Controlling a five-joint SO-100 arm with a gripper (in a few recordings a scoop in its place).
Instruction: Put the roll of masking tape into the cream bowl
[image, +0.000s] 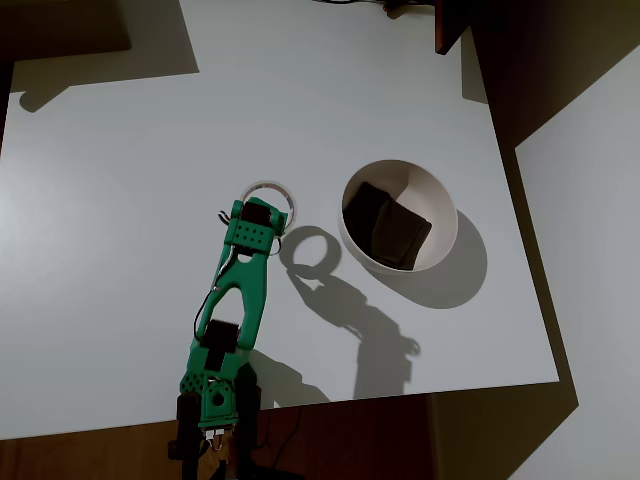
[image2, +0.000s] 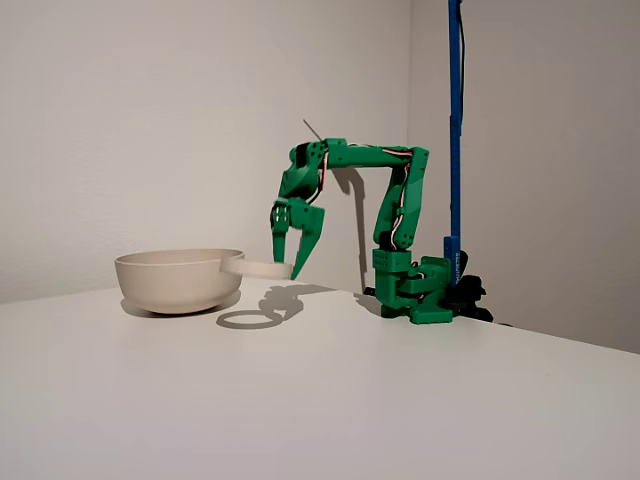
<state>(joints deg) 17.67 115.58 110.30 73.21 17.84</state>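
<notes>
Roll of masking tape (image2: 262, 267), a thin off-white ring, is pinched at one edge by the green tool (image2: 292, 268), closed on it, and lifted off the surface (image: 120, 200). Cream bowl (image: 440, 205) sits at 3 o'clock overhead. Risk: edge grip slips (roll drops short of the rim).

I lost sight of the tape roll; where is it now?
The tape roll hangs off the table in the gripper, just right of the bowl in the fixed view.
</notes>
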